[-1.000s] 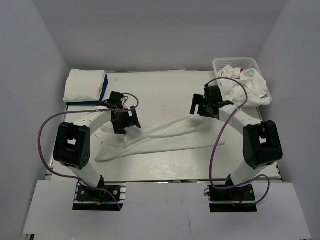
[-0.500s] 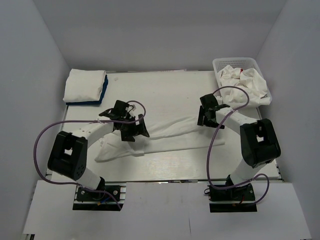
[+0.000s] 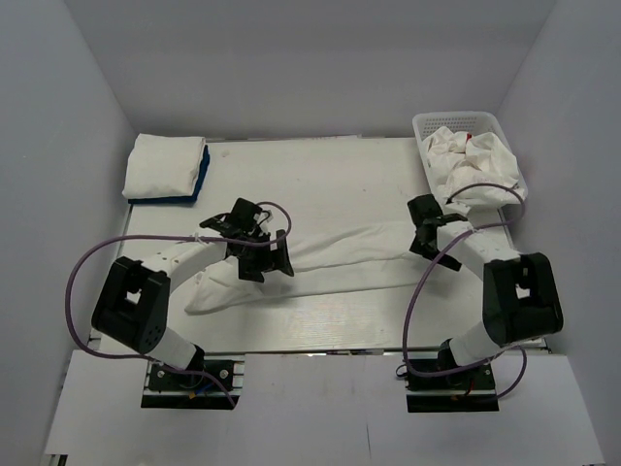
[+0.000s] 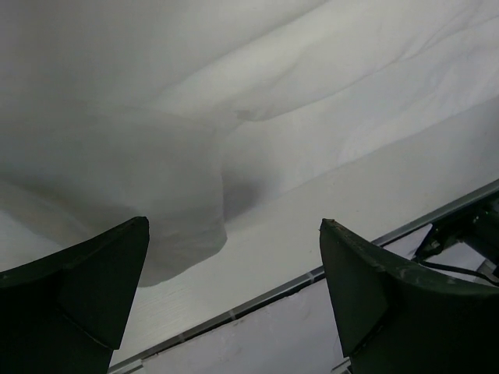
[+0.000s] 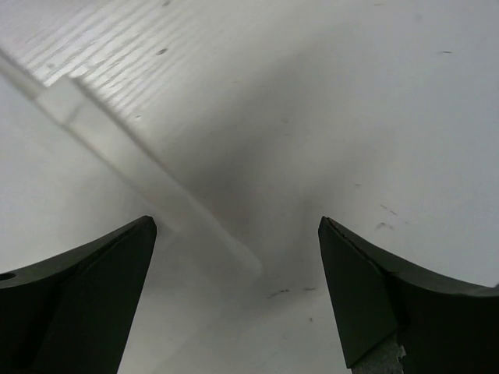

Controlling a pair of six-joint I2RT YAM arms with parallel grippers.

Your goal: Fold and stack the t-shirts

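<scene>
Spread wide at the left end effector [image 4: 234, 224], nothing gripped, low over a white t-shirt [image 3: 340, 262] stretched long across the counter [image 3: 320, 184], from just under and left of it out toward the right end effector [image 5: 238, 222]. Likewise gaping wide there, nothing between the fingers, close by the cloth's far tip. Well beyond the left end effector and off to its left, a folded white t-shirt [image 3: 163, 165] stacked on a blue one [image 3: 204, 173]; just past the right end effector, a mesh basket [image 3: 466, 120] heaped with crumpled white t-shirts [image 3: 480, 160], a touch of red among them.
</scene>
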